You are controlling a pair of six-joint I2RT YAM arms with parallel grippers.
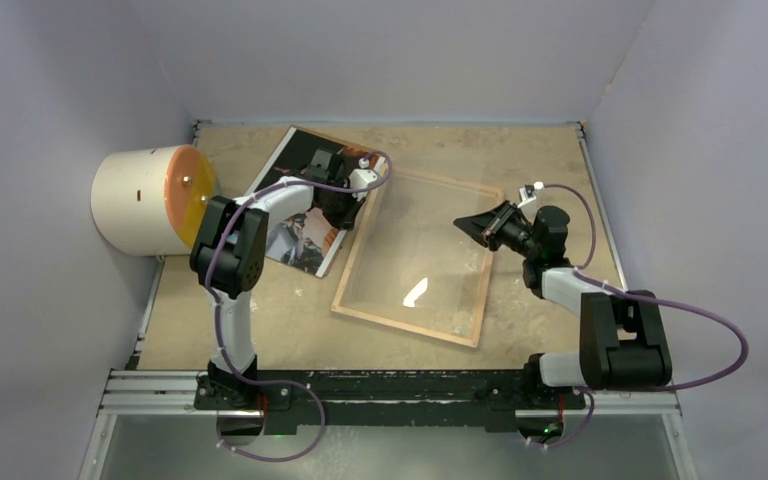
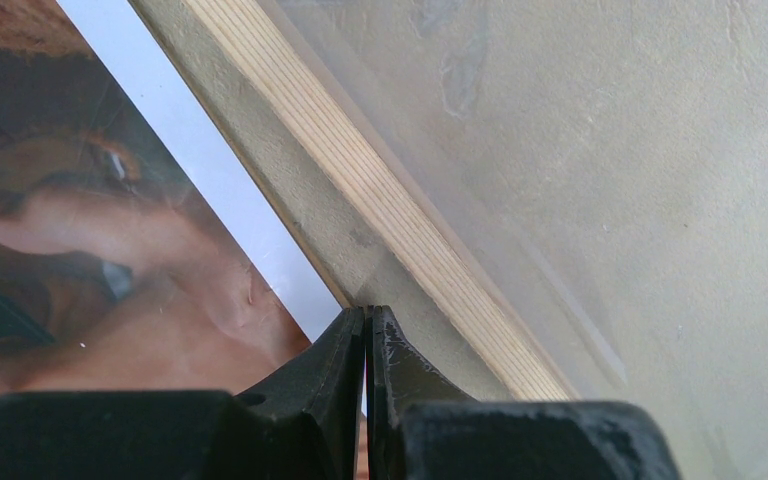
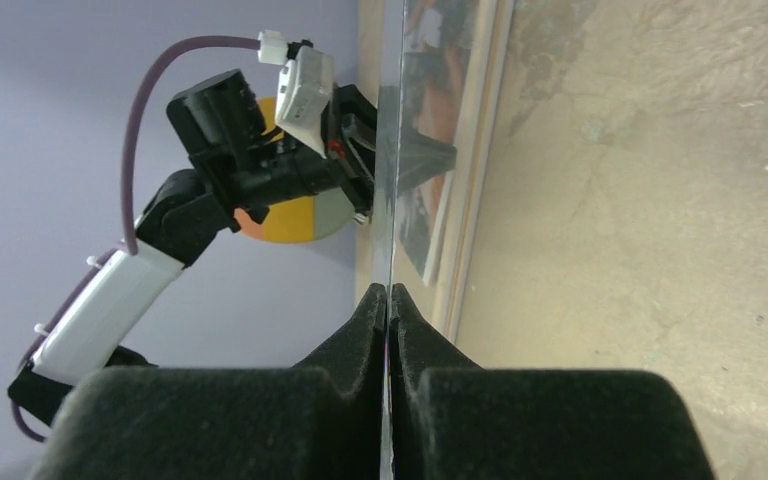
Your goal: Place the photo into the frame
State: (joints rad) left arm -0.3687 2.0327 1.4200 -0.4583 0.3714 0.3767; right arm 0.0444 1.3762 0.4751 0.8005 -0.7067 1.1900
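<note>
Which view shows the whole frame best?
Top external: the frame shows as a full rectangle, wood sides and glass, except for small spots under the arms. Left wrist shows only a stretch of one wood side beside the photo. Right wrist sees the glass edge-on between its fingers.

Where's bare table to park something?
Far strip along the back wall, beyond the frame. Near left corner, between photo, frame and rail. Crowded: photo-frame gap with the left hand; right hand at the frame's right edge.
</note>
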